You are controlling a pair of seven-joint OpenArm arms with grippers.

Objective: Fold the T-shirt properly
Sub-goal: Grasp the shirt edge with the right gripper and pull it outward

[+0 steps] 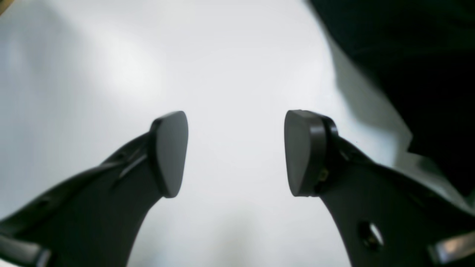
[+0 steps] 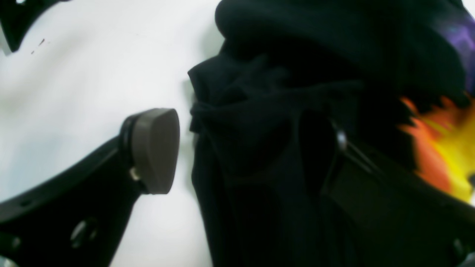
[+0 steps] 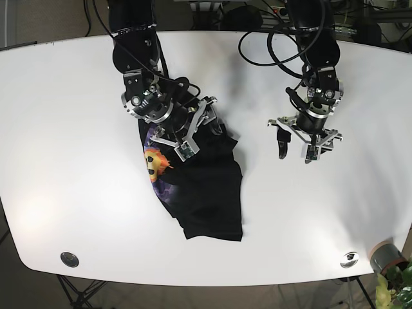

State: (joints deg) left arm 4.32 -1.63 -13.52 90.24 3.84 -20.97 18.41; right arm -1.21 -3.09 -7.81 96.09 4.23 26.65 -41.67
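1. Right gripper (image 3: 206, 122) at upper edge of T-shirt (image 3: 206, 187); jaws apart, one pad (image 2: 154, 148) clear beside the cloth, other above the folds.
2. T-shirt bunched on white table (image 3: 64, 161); black, with orange-yellow print (image 3: 154, 164) on its left side.
3. Likely soft, light, limp; best taken at hem corners or shoulder seams.
4. Left gripper (image 3: 298, 151) right of T-shirt, well apart; jaws apart, empty.

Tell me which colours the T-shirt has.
The T-shirt is black with an orange, yellow and purple print; base view.
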